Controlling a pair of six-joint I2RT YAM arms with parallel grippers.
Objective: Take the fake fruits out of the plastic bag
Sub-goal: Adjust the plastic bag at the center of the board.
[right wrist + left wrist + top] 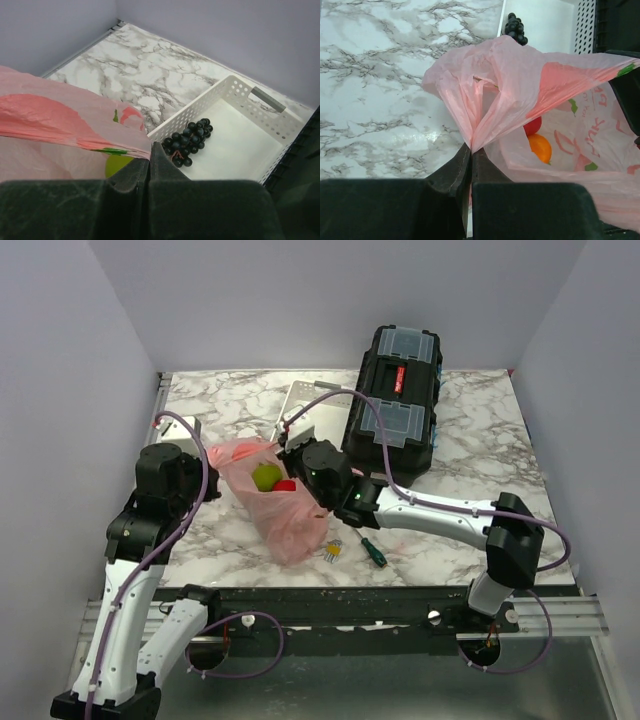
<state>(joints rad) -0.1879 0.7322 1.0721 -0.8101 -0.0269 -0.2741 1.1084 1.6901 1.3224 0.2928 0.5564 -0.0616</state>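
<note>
Here, the plastic bag (275, 502) is seen lying on the marble tabletop (470, 470), nearer the left edge than the right one and somewhat nearer the near edge than the far one. Its mouth is held spread from two sides. The left pincer (471, 150) is closed tight on a gathered fold of the rim on the side toward the left edge, and the thin film is squeezed between the fingers with no gap visible. The right pincer (150, 150) is likewise clamped on the opposite rim (the side toward the right edge), its fingers pressed together on the pink film.

Inside the bag, a light yellow-green fruit (266, 476) and a red fruit (286, 485) beside it are seen through the mouth from above. An orange fruit (540, 148) is seen just under the red one in the left wrist view.

Beyond the bag, toward the far edge, a white tray (220, 92) is set, and a cluster of black grapes (190, 140) is held in its corner nearest the bag. A black toolbox (395, 400) is placed beside the tray, toward the far right corner. A green-handled screwdriver (373, 550) is laid near the near edge, just right of the bag's closed end.
</note>
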